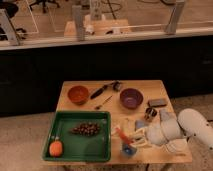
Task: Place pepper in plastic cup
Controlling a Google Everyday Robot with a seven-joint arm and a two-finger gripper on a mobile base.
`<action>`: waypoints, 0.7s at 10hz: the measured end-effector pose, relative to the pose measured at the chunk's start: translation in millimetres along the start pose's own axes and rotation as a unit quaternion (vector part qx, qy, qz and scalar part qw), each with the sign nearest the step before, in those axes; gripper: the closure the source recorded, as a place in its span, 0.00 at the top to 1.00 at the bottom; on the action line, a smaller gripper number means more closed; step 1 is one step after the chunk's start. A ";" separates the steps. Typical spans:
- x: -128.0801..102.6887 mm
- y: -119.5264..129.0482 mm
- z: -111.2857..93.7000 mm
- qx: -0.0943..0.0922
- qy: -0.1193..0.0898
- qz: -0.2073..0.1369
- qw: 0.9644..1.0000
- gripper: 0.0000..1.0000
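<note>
The pepper (122, 134) is slim and red-orange. It hangs tilted at the tips of my gripper (131, 139), just above the small blue plastic cup (128, 149), with its lower end at the cup's rim. The cup stands near the table's front edge, right of the green tray. My gripper reaches in from the right on the white arm (172, 131) and is shut on the pepper. My fingers hide part of the cup.
A green tray (65, 152) at front left holds dark grapes (86, 129) and a round orange fruit (55, 148). An orange bowl (78, 94), a purple bowl (131, 98), a black utensil (102, 91), a spoon (103, 103) and a dark flat object (157, 102) sit at the back.
</note>
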 end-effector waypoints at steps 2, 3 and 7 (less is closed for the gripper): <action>6.0 0.6 4.7 -0.002 0.000 -0.003 1.000 0.00; 9.3 -0.1 8.2 -0.005 -0.001 -0.004 1.000 0.00; 15.2 -2.6 18.2 -0.014 -0.006 -0.010 1.000 0.00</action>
